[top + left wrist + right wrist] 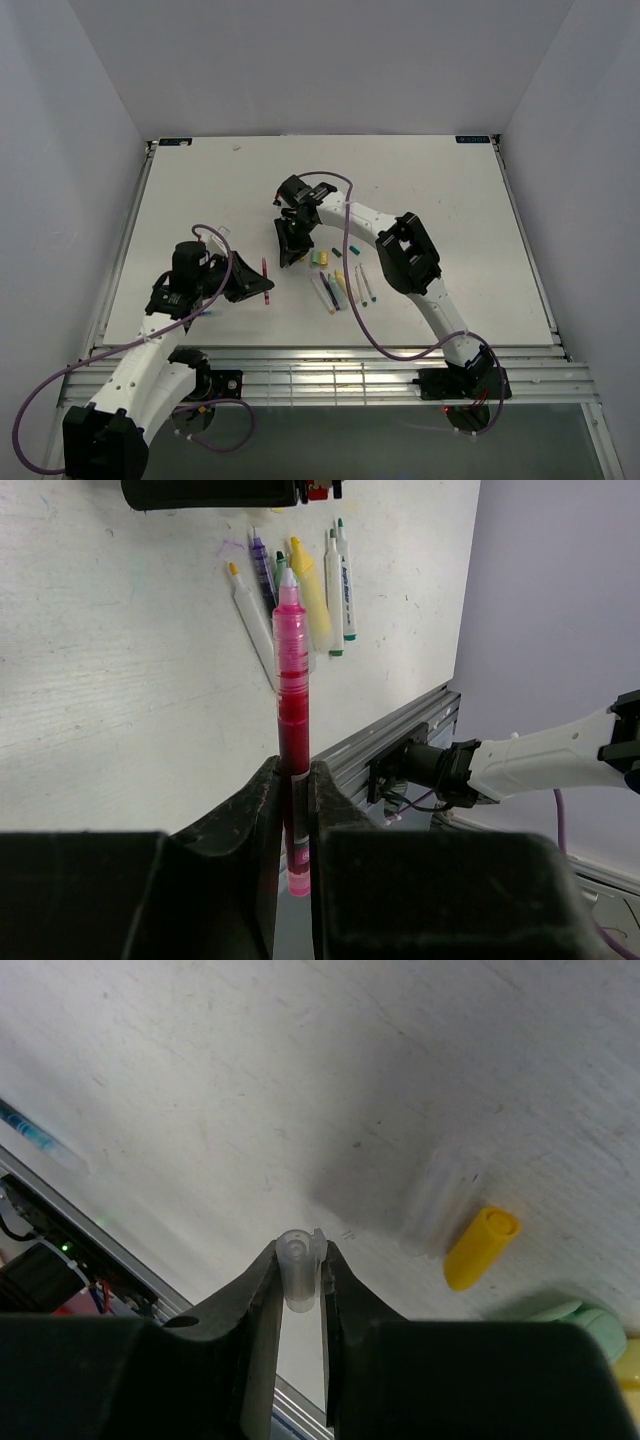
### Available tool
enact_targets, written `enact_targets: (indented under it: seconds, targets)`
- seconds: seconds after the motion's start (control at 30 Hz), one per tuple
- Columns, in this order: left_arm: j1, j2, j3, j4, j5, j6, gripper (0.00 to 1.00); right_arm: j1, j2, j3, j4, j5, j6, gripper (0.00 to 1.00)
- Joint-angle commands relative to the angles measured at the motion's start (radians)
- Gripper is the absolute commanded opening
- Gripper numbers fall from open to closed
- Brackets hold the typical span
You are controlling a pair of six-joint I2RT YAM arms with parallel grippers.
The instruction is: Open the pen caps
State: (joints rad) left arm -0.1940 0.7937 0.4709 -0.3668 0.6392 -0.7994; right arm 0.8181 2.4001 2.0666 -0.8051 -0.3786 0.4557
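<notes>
Overhead, two arms reach over a white table (450, 200). The left gripper (294, 775) is closed narrowly on a pink pen (291, 670), clamping the lower part of the barrel; the pen stands out past the fingers over the left part of the table, and its far end shows a pale tip. The right gripper (298, 1260), farther from the arm bases and near the table's middle, is also nearly closed and pinches a small clear cap (297, 1285) between its fingertips, open end up in the wrist view. Just right of that gripper, a yellow cap (480, 1248) lies on its side on the table, with a pale green cap (572, 1322) close beside it and a second, blurred clear cap (440, 1200) next to the yellow one. A loose group of pens (338, 288) lies side by side on the near side of these caps, to the right of the two grippers, toward the table's near edge.
</notes>
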Motion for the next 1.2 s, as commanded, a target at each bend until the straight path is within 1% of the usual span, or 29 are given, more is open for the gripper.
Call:
enact_targets:
  seconds: [0.0,0.13,0.3,0.53,0.67,0.83,0.93,1.03,1.13,1.17]
  targets:
    - [-0.004,-0.008,-0.012,0.015,0.020,-0.011,0.00,-0.007,0.022,0.049,0.007,0.010,-0.015,0.18]
    - [-0.004,0.031,-0.025,0.014,0.036,-0.008,0.00,-0.008,0.050,0.087,-0.011,0.024,-0.014,0.18]
    - [-0.016,0.113,-0.023,0.014,0.056,0.017,0.00,-0.011,0.057,0.099,-0.025,0.049,-0.011,0.22]
    - [-0.054,0.196,0.008,0.005,-0.016,0.028,0.00,-0.022,0.054,0.081,-0.029,0.049,-0.017,0.32]
    - [-0.079,0.217,0.025,0.006,-0.045,0.026,0.03,-0.023,0.053,0.084,-0.031,0.049,-0.022,0.38]
    - [-0.116,0.236,0.026,0.025,-0.072,0.005,0.06,-0.025,0.044,0.118,-0.034,0.049,-0.025,0.39]
    - [-0.143,0.248,0.009,0.052,-0.090,-0.027,0.06,-0.030,0.011,0.162,-0.042,0.049,-0.023,0.40]
    - [-0.180,0.268,-0.005,0.101,-0.130,-0.076,0.08,-0.049,-0.057,0.179,-0.051,0.040,-0.009,0.41]
    - [-0.228,0.306,-0.003,0.143,-0.180,-0.109,0.09,-0.091,-0.172,0.149,-0.068,0.035,0.011,0.43]
    - [-0.240,0.320,0.008,0.149,-0.197,-0.128,0.10,-0.103,-0.241,0.109,-0.074,0.035,0.015,0.45]
